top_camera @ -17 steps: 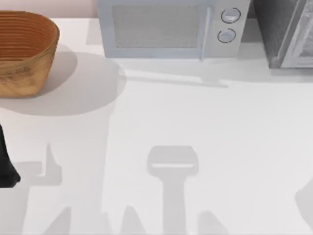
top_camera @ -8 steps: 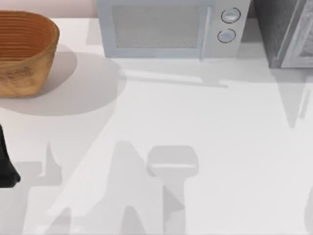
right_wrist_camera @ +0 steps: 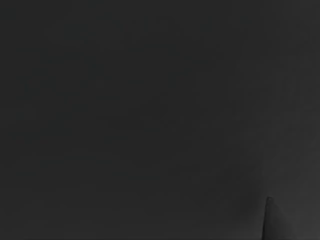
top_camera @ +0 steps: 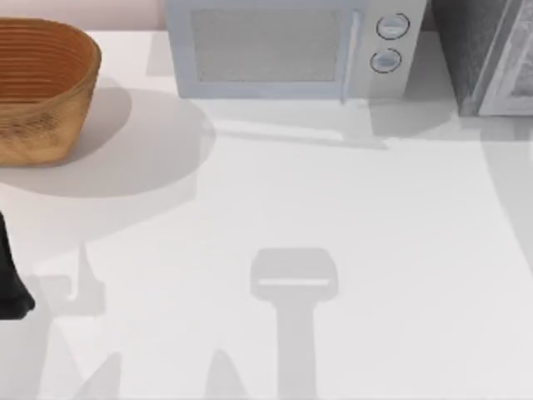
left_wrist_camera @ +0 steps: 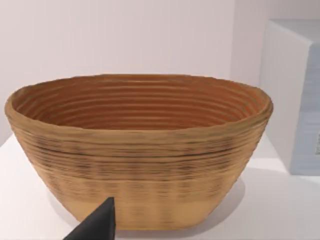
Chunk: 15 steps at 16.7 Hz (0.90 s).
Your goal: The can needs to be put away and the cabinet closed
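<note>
Risking a blind bump: right wrist view is dark, can location can't tell. Left arm [top_camera: 10, 283] parked at 9 o'clock on white bench [top_camera: 333, 208], facing woven brown wicker basket [left_wrist_camera: 140, 150]; jaws' state can't tell. Grey cabinet [top_camera: 483, 54] at 1 o'clock.

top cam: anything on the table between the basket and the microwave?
Nothing. In the top view the strip between the basket and the microwave is bare white table, carrying just the basket's shadow. The left wrist view shows the same gap.
</note>
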### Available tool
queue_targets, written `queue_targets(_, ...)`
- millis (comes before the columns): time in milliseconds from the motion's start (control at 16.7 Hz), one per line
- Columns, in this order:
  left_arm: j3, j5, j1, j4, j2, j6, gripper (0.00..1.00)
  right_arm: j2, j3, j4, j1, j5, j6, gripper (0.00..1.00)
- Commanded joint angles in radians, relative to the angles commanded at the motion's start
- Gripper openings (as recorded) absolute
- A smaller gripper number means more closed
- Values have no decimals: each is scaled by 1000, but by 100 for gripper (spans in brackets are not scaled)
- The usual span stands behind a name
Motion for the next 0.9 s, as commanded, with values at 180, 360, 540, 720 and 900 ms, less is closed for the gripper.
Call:
queue_targets(180, 0, 0, 0, 0, 0, 0, 100, -5, -2, -6, 173, 173, 0, 100)
queue_targets(360, 0, 0, 0, 0, 0, 0, 100, -8, -4, -10, 276, 276, 0, 100)
queue_targets(540, 0, 0, 0, 0, 0, 0, 100, -9, -4, -10, 296, 296, 0, 100)
queue_targets(720, 0, 0, 0, 0, 0, 0, 100, -30, 0, -16, 276, 312, -11, 100)
queue_targets(900, 0, 0, 0, 0, 0, 0, 100, 7, 26, -6, 256, 292, -11, 100)
